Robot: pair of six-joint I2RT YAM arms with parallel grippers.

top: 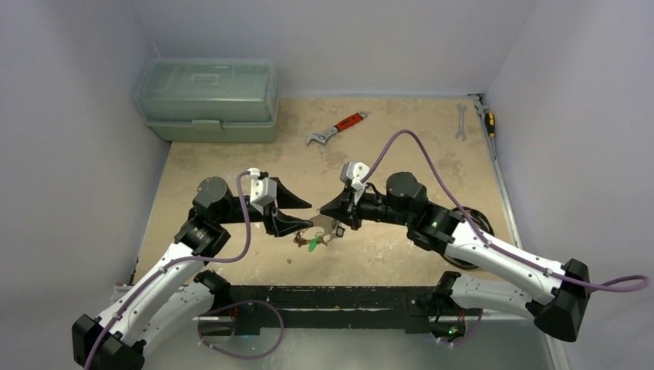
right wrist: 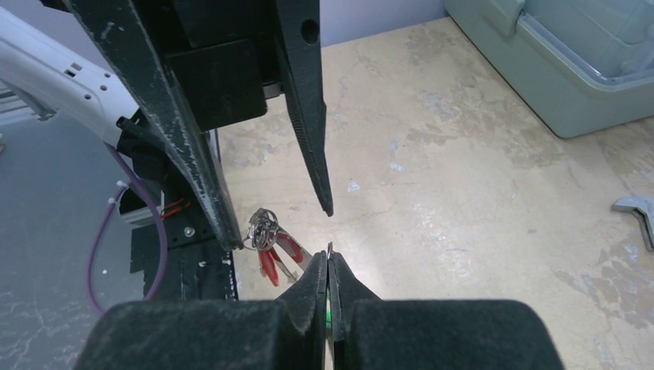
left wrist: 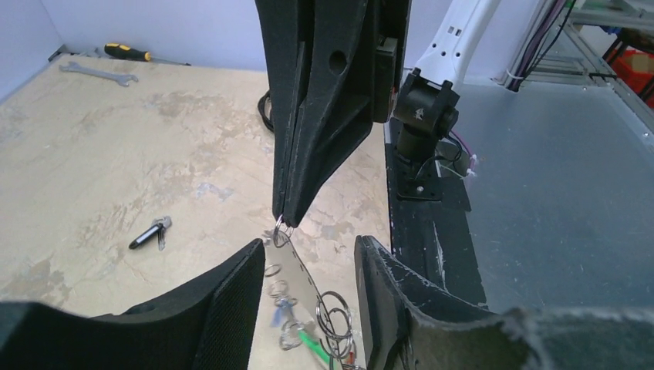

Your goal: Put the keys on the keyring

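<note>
The right tool (left wrist: 282, 218) is clenched on the keyring (left wrist: 281, 230). Keys (left wrist: 311, 341) dangle from it above the worktop (left wrist: 116, 154), between the parted fingers of the released left tool (left wrist: 310, 247). A black-tagged key (left wrist: 146, 233) lies apart.

Between my left gripper's (left wrist: 310, 247) spread fingers hang the keys (left wrist: 297, 331) and keyring (left wrist: 282, 230), pinched by my right gripper (right wrist: 329, 258): no way through. Bare table (top: 385, 169) beyond is passable up to the wrench (top: 335, 129). Toolbox (top: 208, 100) blocks the far-left corner.
</note>
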